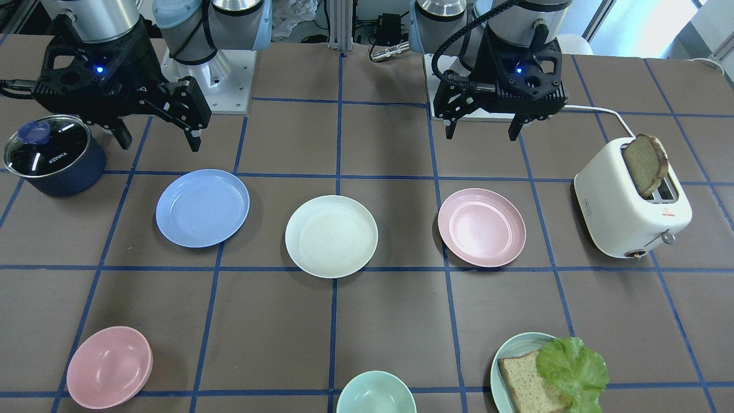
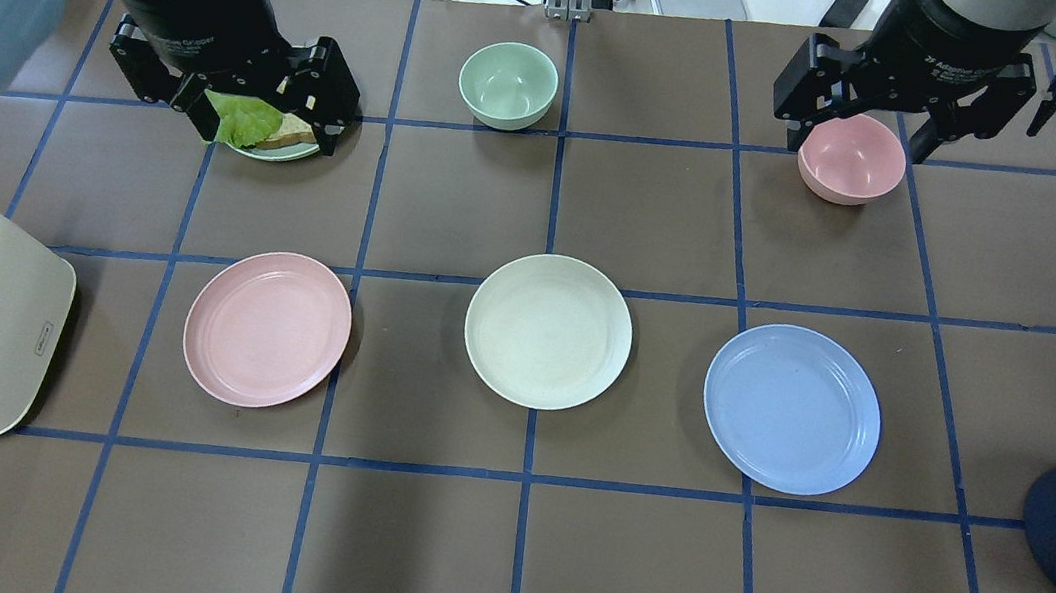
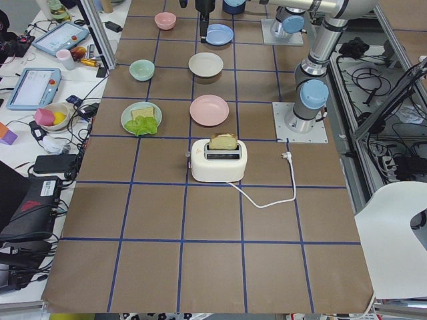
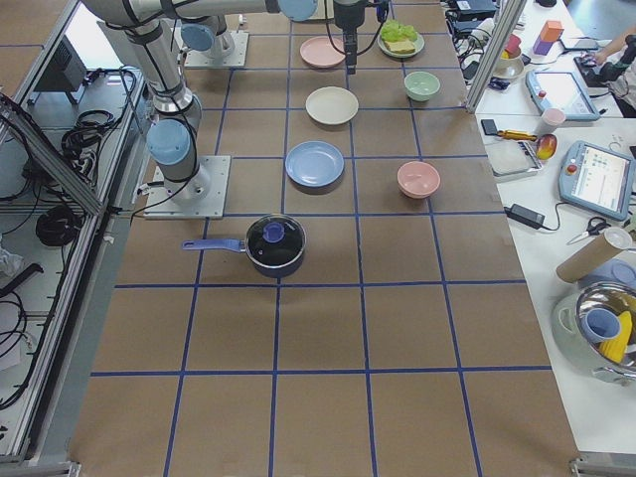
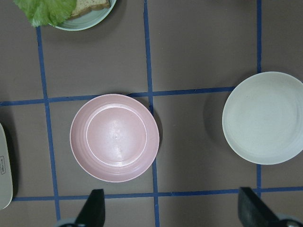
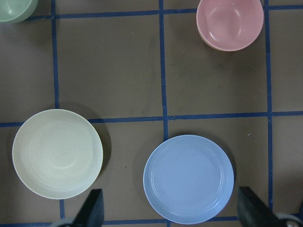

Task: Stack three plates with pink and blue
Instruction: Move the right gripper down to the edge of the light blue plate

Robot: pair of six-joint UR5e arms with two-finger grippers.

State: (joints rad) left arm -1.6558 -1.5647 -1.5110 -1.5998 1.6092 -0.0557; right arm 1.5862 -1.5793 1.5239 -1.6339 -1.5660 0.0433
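Three plates lie apart in a row mid-table: the pink plate (image 2: 267,328), the cream-white plate (image 2: 548,330) and the light blue plate (image 2: 791,407). My left gripper (image 1: 480,135) is open and empty, held high above the table on the robot's side of the pink plate (image 5: 115,137). My right gripper (image 1: 159,144) is open and empty, held high on the robot's side of the blue plate (image 6: 188,178). Each wrist view shows both fingertips (image 5: 94,210) (image 6: 92,210) wide apart at the bottom edge.
A white toaster (image 1: 631,212) with a bread slice stands beside the pink plate. A dark lidded pot (image 1: 54,155) stands beside the blue plate. At the far edge are a pink bowl (image 2: 851,158), a green bowl (image 2: 508,85) and a teal plate with bread and lettuce (image 1: 510,358).
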